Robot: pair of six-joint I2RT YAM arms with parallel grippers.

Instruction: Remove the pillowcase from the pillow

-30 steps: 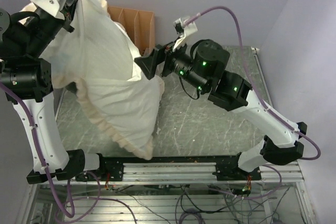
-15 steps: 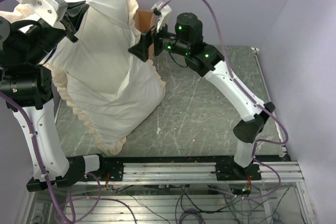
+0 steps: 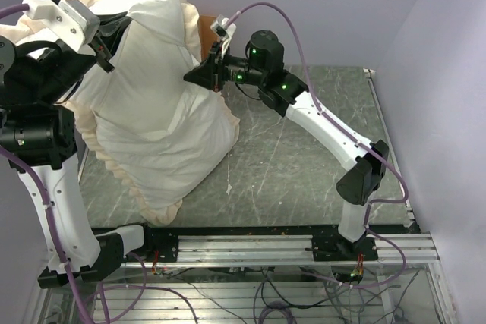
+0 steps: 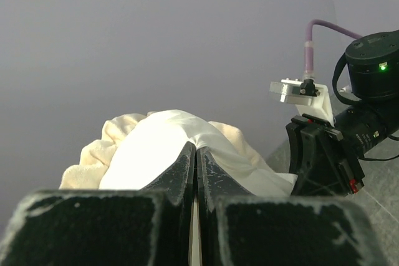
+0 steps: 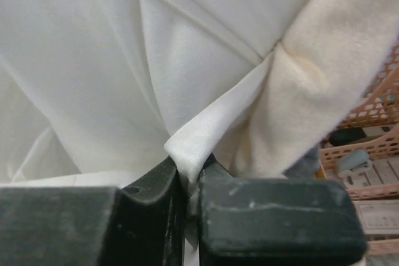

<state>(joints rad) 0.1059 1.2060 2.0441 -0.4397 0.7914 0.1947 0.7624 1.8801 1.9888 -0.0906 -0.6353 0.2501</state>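
The pillowcase (image 3: 152, 119) hangs as a big white bundle with a cream ruffled frill (image 3: 114, 168), its lower end resting on the table. The pillow is hidden inside and fills it out. High at the upper left, my left gripper (image 3: 115, 24) is shut on the pillowcase's top edge; in the left wrist view the cloth (image 4: 156, 147) bulges just past the closed tips (image 4: 196, 147). My right gripper (image 3: 194, 76) is at the bundle's right side, shut on a pinched fold of white pillowcase cloth (image 5: 199, 135) beside the plush cream frill (image 5: 324, 73).
A cardboard box with dividers (image 3: 206, 29) stands behind the bundle at the table's back. Orange plastic baskets (image 5: 374, 123) show at the right of the right wrist view. The scratched grey-green tabletop (image 3: 304, 165) spreads to the right under the right arm.
The left arm held the bundle at about the same height. The right arm stretched down and left to its side, and its open jaws have shut on a fold of the cloth.
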